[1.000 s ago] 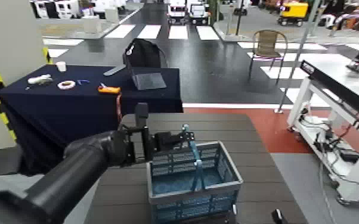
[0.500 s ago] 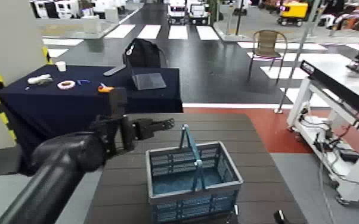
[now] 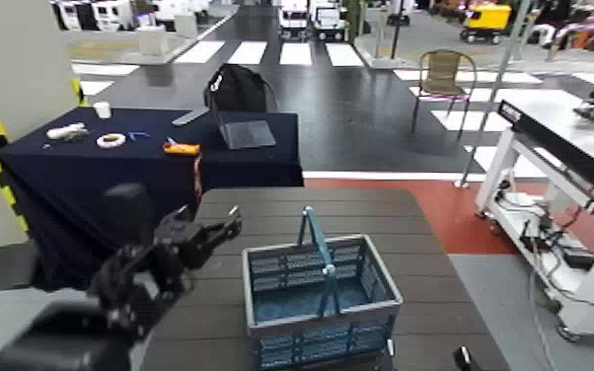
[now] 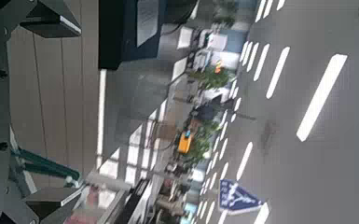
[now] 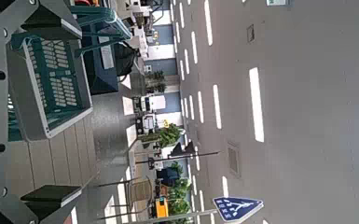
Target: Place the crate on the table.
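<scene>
The crate (image 3: pixel 321 296) stands upright on the near part of the table (image 3: pixel 291 207), so placing looks complete. My left gripper (image 3: pixel 224 228), jaws spread and empty, has pulled back left from the handle it was beside a second ago. Right gripper (image 5: pixel 37 103) open, idle. Next: retract clear

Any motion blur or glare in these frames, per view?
Head view: left arm and left gripper smeared by motion, crate and table sharp. Left wrist view: soft overall, ceiling lights streaked, fingers dark. Right wrist view: sharper, crate clear, bright ceiling light strips, no glare on the crate.
</scene>
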